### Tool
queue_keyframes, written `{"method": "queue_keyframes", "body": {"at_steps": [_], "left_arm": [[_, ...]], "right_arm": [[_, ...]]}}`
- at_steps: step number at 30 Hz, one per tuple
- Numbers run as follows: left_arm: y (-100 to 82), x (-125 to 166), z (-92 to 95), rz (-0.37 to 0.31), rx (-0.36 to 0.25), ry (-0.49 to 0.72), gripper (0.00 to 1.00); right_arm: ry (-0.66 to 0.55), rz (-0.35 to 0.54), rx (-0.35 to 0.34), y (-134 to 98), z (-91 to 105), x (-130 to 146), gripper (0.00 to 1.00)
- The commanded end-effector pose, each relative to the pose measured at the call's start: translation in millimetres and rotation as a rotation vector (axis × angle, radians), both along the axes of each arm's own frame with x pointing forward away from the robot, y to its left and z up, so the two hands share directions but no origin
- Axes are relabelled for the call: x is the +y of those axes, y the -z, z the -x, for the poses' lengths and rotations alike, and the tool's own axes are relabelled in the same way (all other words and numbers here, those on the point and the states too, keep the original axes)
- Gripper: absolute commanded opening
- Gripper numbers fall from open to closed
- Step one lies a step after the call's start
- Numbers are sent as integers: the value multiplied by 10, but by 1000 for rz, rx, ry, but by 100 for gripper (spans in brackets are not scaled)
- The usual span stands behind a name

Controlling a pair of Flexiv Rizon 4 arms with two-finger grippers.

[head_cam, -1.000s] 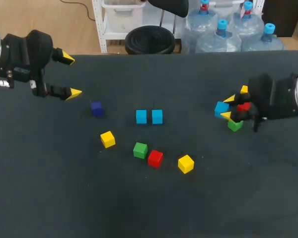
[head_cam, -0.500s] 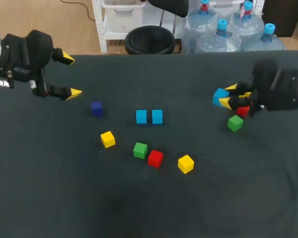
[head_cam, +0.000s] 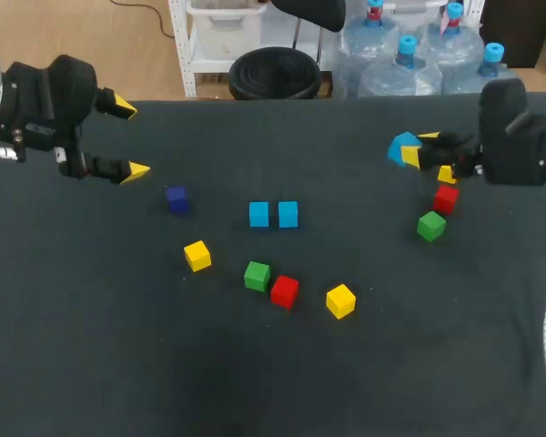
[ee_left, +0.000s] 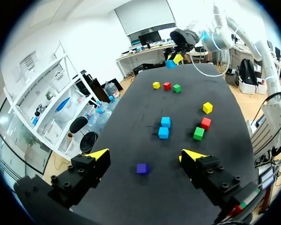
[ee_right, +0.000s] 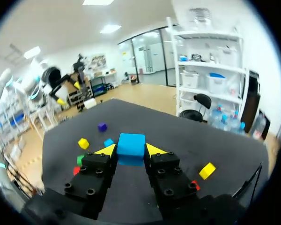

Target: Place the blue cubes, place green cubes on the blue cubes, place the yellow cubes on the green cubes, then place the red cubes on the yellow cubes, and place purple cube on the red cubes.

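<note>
Pinching a blue cube [head_cam: 402, 148] lifted clear of the counter [head_cam: 364, 364], the right end effector [head_cam: 419, 148] hangs toward the counter's 2 o'clock. The two blue cubes [head_cam: 259, 215] lying mid-counter sit slightly toward its 12 o'clock in the head view, the likely destination. The left end effector [head_cam: 129, 138] is spread and empty at 10 o'clock.

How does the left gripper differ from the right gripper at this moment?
The left gripper is open and empty; the right gripper is shut on a blue cube. The left gripper is near the purple cube; the right gripper is near the red cube. Both have yellow tips.
</note>
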State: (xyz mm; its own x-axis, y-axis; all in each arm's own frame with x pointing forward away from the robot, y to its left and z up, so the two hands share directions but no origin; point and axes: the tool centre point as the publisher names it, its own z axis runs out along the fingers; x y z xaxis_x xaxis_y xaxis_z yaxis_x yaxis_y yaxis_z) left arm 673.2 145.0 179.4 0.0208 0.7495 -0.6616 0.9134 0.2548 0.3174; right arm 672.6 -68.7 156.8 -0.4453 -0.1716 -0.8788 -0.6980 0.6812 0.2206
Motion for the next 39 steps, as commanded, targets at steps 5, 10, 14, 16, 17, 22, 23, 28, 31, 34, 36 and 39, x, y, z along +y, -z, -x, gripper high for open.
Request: {"method": "queue_keyframes", "body": {"at_steps": [5,10,14,16,17,22,23,28,31,34,36,39], "left_arm": [[11,20,11,7,-6,4,100],[11,20,11,7,-6,4,100],[11,20,11,7,-6,4,100],[11,20,11,7,-6,4,100],[11,20,11,7,-6,4,100],[11,20,11,7,-6,4,100],[11,20,11,7,-6,4,100],[11,20,11,7,-6,4,100],[11,20,11,7,-6,4,100],[11,20,11,7,-6,4,100],[11,20,11,7,-6,4,100],[11,20,11,7,-6,4,100]], "right_arm": [[-558,-409,183,142,-119,146,0],[-528,-406,222,184,-125,246,0],[-503,-408,238,211,-106,290,0],[-480,-411,252,229,-96,306,0],[-480,-408,254,242,-93,310,0],[-491,-379,258,294,-87,349,0],[-494,-373,258,299,-88,356,0],[-514,-344,254,308,-94,377,0],[-521,-334,250,306,-116,366,0],[-531,-308,240,302,-133,342,0],[-537,-282,233,297,-140,332,0],[-543,-214,218,301,-148,316,0]]}}
